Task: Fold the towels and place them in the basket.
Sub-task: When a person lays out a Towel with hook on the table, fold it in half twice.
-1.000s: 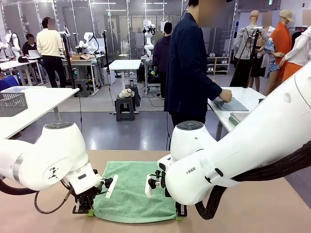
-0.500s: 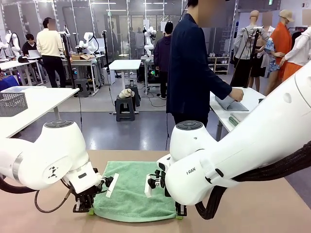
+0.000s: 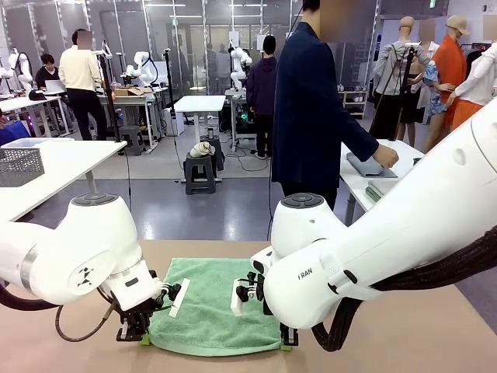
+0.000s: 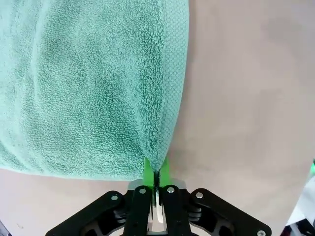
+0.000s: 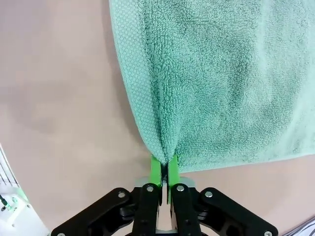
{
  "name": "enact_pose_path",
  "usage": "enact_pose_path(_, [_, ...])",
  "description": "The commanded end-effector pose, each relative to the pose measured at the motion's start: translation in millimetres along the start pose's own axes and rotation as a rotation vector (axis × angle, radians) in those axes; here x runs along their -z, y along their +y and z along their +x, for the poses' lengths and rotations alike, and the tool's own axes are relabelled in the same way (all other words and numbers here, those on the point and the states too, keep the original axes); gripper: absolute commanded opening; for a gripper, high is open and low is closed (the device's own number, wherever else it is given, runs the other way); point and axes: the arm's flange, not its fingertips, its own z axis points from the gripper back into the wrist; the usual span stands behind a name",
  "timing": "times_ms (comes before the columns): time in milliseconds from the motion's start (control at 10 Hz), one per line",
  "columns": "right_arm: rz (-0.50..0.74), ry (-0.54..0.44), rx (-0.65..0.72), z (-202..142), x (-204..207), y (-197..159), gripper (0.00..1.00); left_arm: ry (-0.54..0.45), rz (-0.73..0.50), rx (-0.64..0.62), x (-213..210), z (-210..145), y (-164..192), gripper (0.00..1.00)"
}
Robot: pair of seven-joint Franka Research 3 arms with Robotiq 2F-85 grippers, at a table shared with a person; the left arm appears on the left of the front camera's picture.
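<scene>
A green towel [image 3: 211,305] lies flat on the tan table in front of me. My left gripper [image 3: 142,336] is shut on the towel's near left corner; in the left wrist view the green towel [image 4: 93,83] bunches into the green pads [image 4: 148,169] of my left gripper [image 4: 156,176]. My right gripper [image 3: 286,343] is shut on the near right corner; the right wrist view shows the green towel [image 5: 216,73] pinched at my right gripper [image 5: 163,173]. On a side table at the right, a person's hand rests on a blue-grey towel [image 3: 371,166].
A person in a dark jacket [image 3: 311,116] stands beyond the table, turned to the white side table [image 3: 404,155]. A grey mesh basket [image 3: 21,165] sits on another white table at far left. Bare tan tabletop [image 3: 435,342] surrounds the towel.
My right gripper has stayed shut on the towel corner. The person lifted the blue-grey towel and laid it back down, hand moving right. My arms have barely moved.
</scene>
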Motion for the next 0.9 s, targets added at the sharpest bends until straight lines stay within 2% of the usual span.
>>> enact_pose_path(0, [0.005, -0.012, -0.003, -1.6, -0.8, -4.2, 0.07, 0.000, -0.001, -0.006, -1.6, 1.6, -0.9, 0.05])
enact_pose_path(400, [-0.058, -0.003, -0.031, 2.1, -37.0, -14.8, 0.07, -0.009, 0.007, -0.047, -34.1, 6.5, -5.4, 0.05])
enact_pose_path(800, [-0.067, -0.034, -0.065, 5.8, -46.2, -36.8, 0.07, -0.027, 0.037, -0.044, -48.0, 10.4, 6.4, 0.05])
